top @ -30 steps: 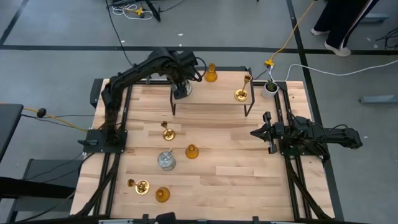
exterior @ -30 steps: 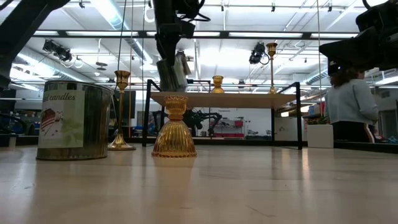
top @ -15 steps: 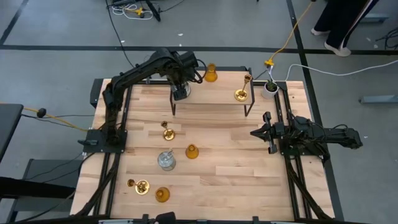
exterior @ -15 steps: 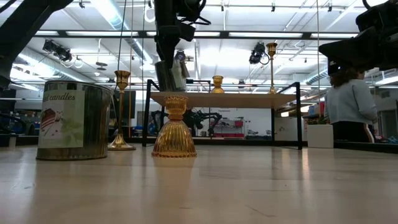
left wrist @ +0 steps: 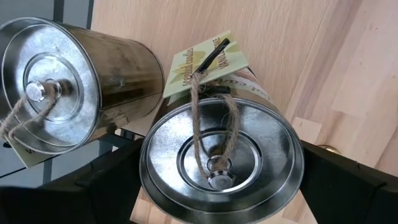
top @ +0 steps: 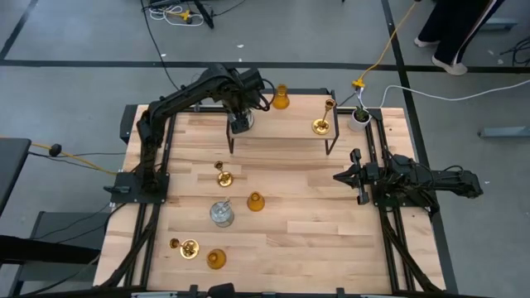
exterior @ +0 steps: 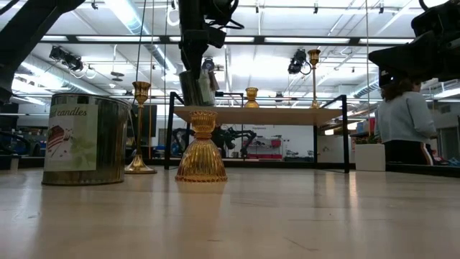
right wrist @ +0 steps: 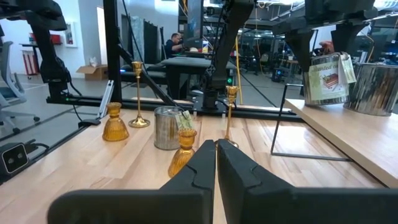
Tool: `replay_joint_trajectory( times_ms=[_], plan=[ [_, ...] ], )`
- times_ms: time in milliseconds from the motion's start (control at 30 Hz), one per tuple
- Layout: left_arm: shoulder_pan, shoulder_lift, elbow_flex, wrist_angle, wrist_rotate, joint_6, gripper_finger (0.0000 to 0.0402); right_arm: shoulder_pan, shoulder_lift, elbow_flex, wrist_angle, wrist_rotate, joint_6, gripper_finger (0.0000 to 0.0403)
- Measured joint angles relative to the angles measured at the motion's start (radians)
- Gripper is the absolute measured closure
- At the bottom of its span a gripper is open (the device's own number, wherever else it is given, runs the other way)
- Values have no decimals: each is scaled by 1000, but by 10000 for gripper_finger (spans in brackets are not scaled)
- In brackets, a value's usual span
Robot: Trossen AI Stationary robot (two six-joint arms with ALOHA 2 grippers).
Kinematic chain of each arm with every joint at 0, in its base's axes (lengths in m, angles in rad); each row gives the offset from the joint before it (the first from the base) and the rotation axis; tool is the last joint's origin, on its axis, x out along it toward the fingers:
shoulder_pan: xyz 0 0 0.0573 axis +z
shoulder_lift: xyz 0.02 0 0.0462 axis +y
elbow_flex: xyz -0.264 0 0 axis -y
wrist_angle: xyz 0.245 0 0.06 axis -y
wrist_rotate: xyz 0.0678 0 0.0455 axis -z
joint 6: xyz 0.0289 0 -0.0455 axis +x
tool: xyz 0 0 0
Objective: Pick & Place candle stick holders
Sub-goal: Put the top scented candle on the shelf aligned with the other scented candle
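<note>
My left gripper (top: 240,122) reaches over the left end of the raised shelf (top: 290,128) at the table's far side and is open around a silvery candle stick holder (left wrist: 221,162) with a twine-tied paper tag. A second silvery holder (left wrist: 56,87) stands beside it on the shelf. An amber holder (top: 281,98) and a brass one (top: 321,124) also stand on the shelf. On the table lie two brass holders (top: 222,176) (top: 187,246), a silvery one (top: 221,213) and two amber ones (top: 255,201) (top: 216,259). My right gripper (top: 336,176) waits shut at the table's right. My left gripper is open around the silvery holder's round side wall (left wrist: 152,186), one finger (left wrist: 106,186) at each opposite side. The fingers come from above, pointing steeply down. The holder stays nearly upright at the shelf top (exterior: 259,111); whether its bottom rests there I cannot tell.
A small white pot with a green plant (top: 358,116) stands at the far right corner, past the shelf's black legs (top: 329,145). Bare wood lies between the table's holders and my right arm. A person stands in the room beyond the table (exterior: 406,119).
My left gripper has come down a little over the shelf's left end. The gripper has stayed open around the silvery holder.
</note>
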Motion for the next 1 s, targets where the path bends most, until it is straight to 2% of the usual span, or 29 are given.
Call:
replay_joint_trajectory(
  times_ms=[200, 400, 1000],
  plan=[
    [-4, 1, 0, -1, -2, 0, 25, 0, 0, 0, 0, 0, 0, 381],
    [-4, 2, 0, -1, -2, -9, 6, 0, 0, 0, 0, 0, 0, 381],
    [-4, 2, 0, -9, -6, -17, 3, 0, 0, 0, 0, 0, 0, 381]
  ],
)
